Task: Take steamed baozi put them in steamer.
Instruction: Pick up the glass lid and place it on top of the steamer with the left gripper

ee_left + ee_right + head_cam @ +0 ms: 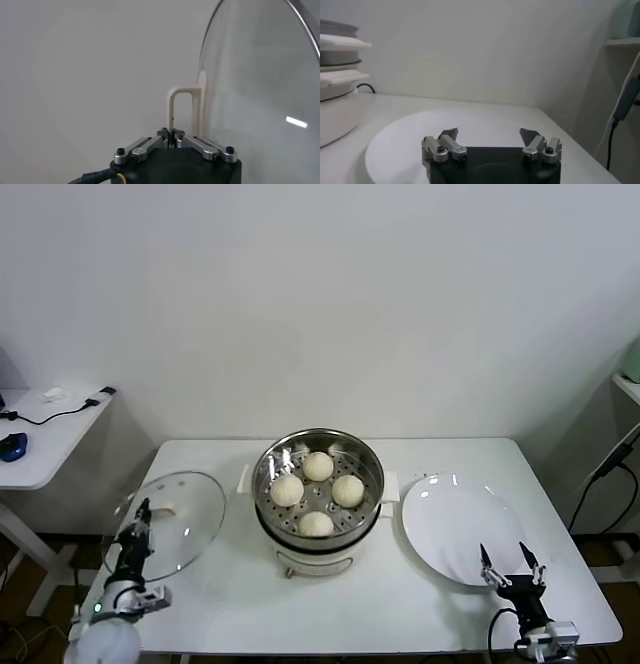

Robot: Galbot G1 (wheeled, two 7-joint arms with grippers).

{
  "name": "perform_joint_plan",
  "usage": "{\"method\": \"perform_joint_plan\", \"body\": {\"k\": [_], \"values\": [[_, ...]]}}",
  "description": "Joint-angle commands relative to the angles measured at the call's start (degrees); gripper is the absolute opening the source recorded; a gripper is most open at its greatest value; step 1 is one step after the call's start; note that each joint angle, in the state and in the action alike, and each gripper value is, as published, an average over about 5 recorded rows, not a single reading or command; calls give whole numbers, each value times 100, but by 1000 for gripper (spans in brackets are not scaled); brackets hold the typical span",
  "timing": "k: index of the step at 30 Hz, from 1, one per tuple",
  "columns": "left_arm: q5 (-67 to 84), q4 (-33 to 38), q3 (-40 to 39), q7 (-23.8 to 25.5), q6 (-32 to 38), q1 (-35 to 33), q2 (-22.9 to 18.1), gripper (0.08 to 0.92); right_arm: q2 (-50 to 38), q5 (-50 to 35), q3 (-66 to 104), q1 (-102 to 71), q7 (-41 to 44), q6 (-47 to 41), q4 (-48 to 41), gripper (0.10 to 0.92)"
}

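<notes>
This looks like a robot test room or lab, dressed up with kitchen gear. A plain white rectangular table (400, 624) stands against a bare white wall (320, 294). On it sit a shiny round steel steamer on a cream electric base (318, 529), a round glass lid with a cream handle (185, 514) and a flat white round plate (455, 529). At nine o'clock a second white desk (45, 449) carries black cables (60, 414); more cable (605, 474) hangs at three o'clock.
</notes>
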State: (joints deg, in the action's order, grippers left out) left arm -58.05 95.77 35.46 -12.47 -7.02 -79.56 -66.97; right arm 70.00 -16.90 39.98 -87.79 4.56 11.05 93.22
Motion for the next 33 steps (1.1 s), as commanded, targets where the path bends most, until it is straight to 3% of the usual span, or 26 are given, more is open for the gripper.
{"method": "perform_joint_plan", "body": {"k": [1, 6, 10, 20, 27, 33], "values": [[834, 2284, 172, 1125, -1145, -44, 770, 140, 2, 133, -11, 12, -123, -51, 6, 823], [372, 2782, -394, 1639, -1893, 412, 886, 140, 0, 205, -43, 46, -170, -86, -36, 823], [-309, 2974, -1350, 2020, -2525, 942, 702, 140, 7, 253, -69, 71, -170, -112, -50, 823], [-2252, 2536, -3566, 2659, -3182, 1634, -748, 140, 49, 309, -133, 81, -111, -69, -15, 823], [-3058, 1834, -4113, 2690, -3271, 1733, -1751, 140, 53, 283, -145, 53, -66, 45, -101, 823], [-3352, 1401, -4313, 2662, -3275, 1809, -2115, 140, 37, 216, -136, 12, -77, 116, -144, 823]]}}
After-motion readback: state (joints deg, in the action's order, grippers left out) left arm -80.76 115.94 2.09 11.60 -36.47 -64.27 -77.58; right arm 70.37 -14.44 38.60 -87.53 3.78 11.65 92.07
